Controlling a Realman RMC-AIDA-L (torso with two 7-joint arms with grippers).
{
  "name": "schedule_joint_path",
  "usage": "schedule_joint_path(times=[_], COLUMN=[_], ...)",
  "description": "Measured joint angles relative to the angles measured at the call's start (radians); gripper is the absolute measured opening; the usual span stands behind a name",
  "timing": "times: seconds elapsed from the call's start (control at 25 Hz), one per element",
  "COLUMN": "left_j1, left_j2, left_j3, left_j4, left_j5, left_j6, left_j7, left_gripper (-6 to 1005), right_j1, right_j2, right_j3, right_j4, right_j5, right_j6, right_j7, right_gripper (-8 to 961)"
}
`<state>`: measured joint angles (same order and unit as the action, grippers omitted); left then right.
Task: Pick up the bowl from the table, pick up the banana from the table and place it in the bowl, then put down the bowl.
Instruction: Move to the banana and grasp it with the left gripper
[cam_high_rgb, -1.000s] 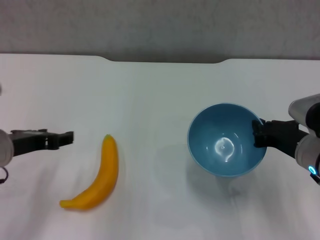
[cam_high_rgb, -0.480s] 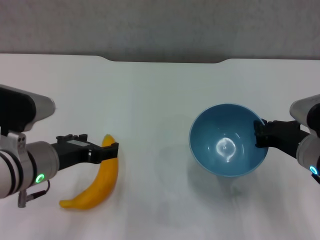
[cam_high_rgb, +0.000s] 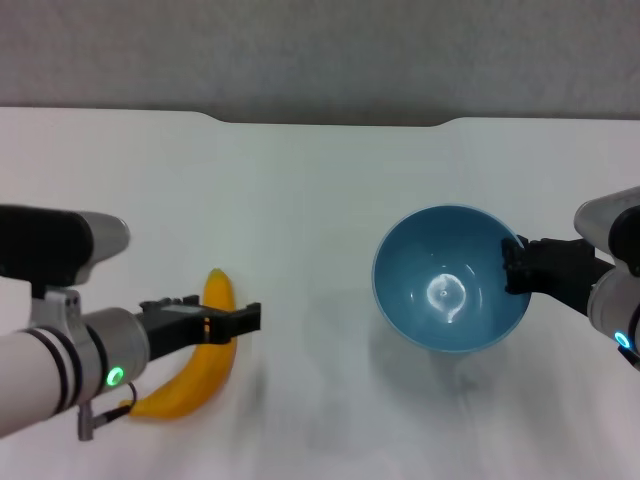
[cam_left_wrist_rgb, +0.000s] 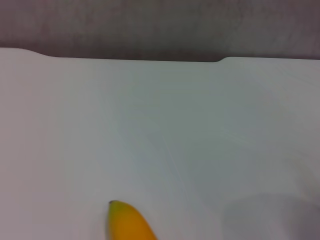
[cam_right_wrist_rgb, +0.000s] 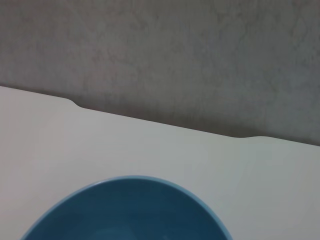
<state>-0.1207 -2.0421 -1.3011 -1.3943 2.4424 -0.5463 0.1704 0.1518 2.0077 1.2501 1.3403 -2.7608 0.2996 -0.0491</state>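
Observation:
The yellow-orange banana (cam_high_rgb: 203, 383) lies on the white table (cam_high_rgb: 320, 190) at the left; its tip also shows in the left wrist view (cam_left_wrist_rgb: 126, 225). My left gripper (cam_high_rgb: 230, 314) is open and reaches across the upper half of the banana, just above it. The light-blue bowl (cam_high_rgb: 450, 290) is at the right, tilted and held a little above the table with its shadow under it. My right gripper (cam_high_rgb: 514, 268) is shut on the bowl's right rim. The bowl's rim shows in the right wrist view (cam_right_wrist_rgb: 130, 210).
The table's far edge has a shallow notch (cam_high_rgb: 330, 121), with a grey wall behind it. Bare white tabletop lies between the banana and the bowl.
My left arm has come in from the left and its gripper now lies over the banana. The banana has not moved. The bowl has stayed in the right gripper, shifting only slightly.

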Motion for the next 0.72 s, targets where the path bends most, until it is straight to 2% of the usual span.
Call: schedule_joint_path(times=[0.28, 0.72], left_j1=[0.001, -0.016], left_j2=[-0.001, -0.002], left_j3=[0.073, 0.085], left_j4=[0.029, 0.151], left_j5=[0.002, -0.002], left_j6=[0.089, 0.204], left_j7=[-0.028, -0.038], left_gripper=[903, 902], right_j1=[0.000, 0.000], right_j2=[0.000, 0.000], right_j3=[0.000, -0.007], right_j4=[0.000, 0.003], right_j5=[0.000, 0.000], right_j6=[-0.001, -0.009], right_j7=[0.000, -0.006], right_gripper=[45, 45])
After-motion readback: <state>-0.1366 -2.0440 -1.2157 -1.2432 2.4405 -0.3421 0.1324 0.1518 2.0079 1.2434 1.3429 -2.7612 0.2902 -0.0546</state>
